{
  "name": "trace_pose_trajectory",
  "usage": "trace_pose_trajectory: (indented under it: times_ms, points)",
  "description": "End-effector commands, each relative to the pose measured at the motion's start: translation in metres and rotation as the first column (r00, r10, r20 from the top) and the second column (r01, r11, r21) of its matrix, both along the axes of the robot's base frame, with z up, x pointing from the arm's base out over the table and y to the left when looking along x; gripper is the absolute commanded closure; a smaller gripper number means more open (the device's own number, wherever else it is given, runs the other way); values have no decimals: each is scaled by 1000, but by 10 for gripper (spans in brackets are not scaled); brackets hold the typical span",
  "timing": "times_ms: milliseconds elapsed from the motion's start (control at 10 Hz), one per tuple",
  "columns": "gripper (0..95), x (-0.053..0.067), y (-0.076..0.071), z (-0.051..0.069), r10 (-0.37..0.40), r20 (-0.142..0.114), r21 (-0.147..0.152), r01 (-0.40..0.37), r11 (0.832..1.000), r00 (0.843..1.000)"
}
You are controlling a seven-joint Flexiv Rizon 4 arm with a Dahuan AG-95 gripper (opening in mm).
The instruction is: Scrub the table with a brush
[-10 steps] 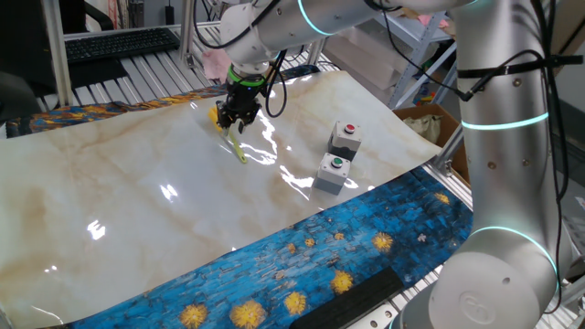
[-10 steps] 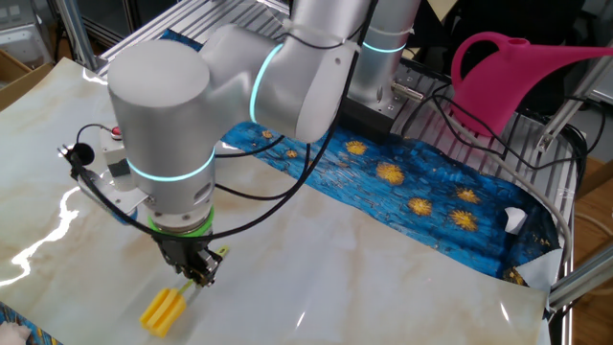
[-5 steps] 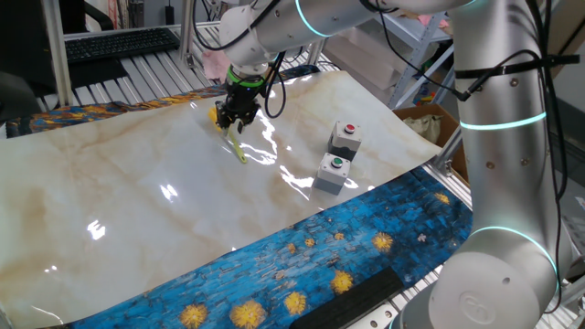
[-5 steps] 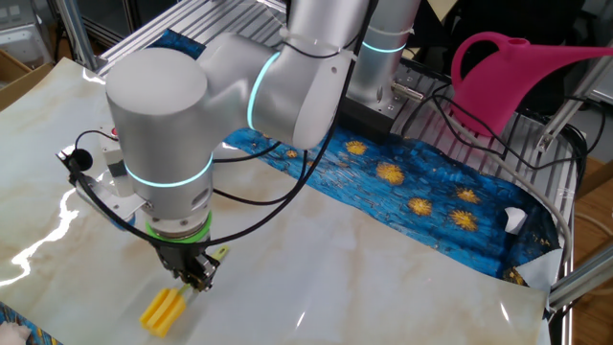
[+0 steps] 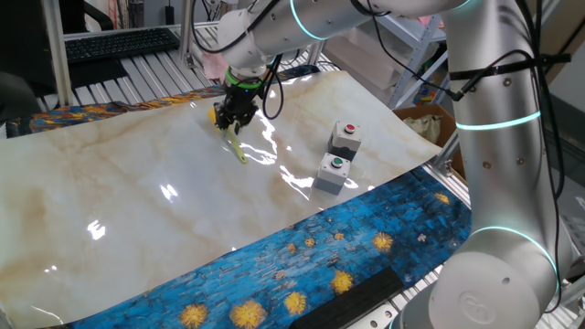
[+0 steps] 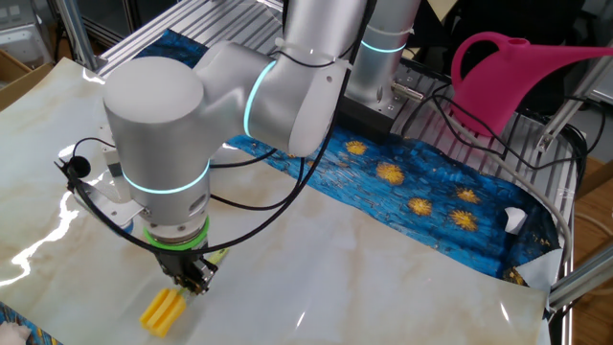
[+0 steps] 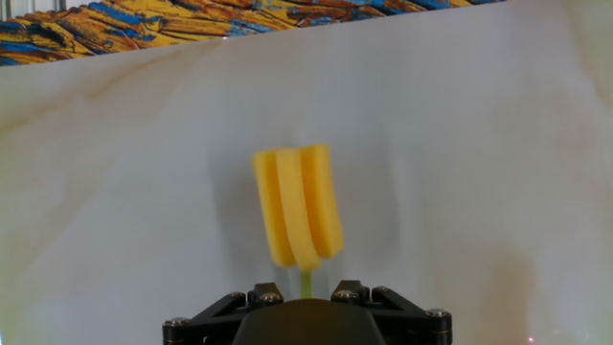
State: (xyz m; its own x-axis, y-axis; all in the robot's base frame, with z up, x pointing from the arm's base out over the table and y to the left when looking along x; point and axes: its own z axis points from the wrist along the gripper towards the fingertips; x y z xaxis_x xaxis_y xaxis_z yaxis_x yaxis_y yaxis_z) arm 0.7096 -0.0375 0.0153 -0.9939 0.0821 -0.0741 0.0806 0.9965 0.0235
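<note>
Gripping status: your gripper [image 6: 194,280] is closed tight on the brush [image 7: 298,218], pinching the thin yellow-green handle just behind the head; in the hand view you see the stem run down between the fingers.
Brush: the yellow head [image 6: 164,310] lies flat on the table [image 5: 137,201], pointing away from the fingers; the free end of the handle [image 5: 239,152] trails out on the other side of the gripper.
Position on table: you are working near the far edge of the marble top, close to the strip of blue and yellow cloth [image 7: 192,19].
Arm: your wrist hangs nearly straight down over the brush.
Nearby: two grey button boxes, one with a red button [image 5: 345,136] and one with a green [image 5: 333,173], stand well apart from the brush.
Background: a pink watering can [image 6: 517,77] sits beyond the table.
</note>
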Motion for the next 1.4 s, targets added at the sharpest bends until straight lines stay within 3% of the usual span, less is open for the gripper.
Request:
trace_pose_trajectory:
  times_ms: [100,800,1100,1400]
  points:
    - [950,0,0,0,5,-4,1,-5,1000,1000]
    - [950,0,0,0,7,-11,2,-7,1000,1000]
    - [950,-1,0,6,20,-45,13,-20,1000,999]
    - [950,-16,-4,19,21,-50,14,-21,1000,999]
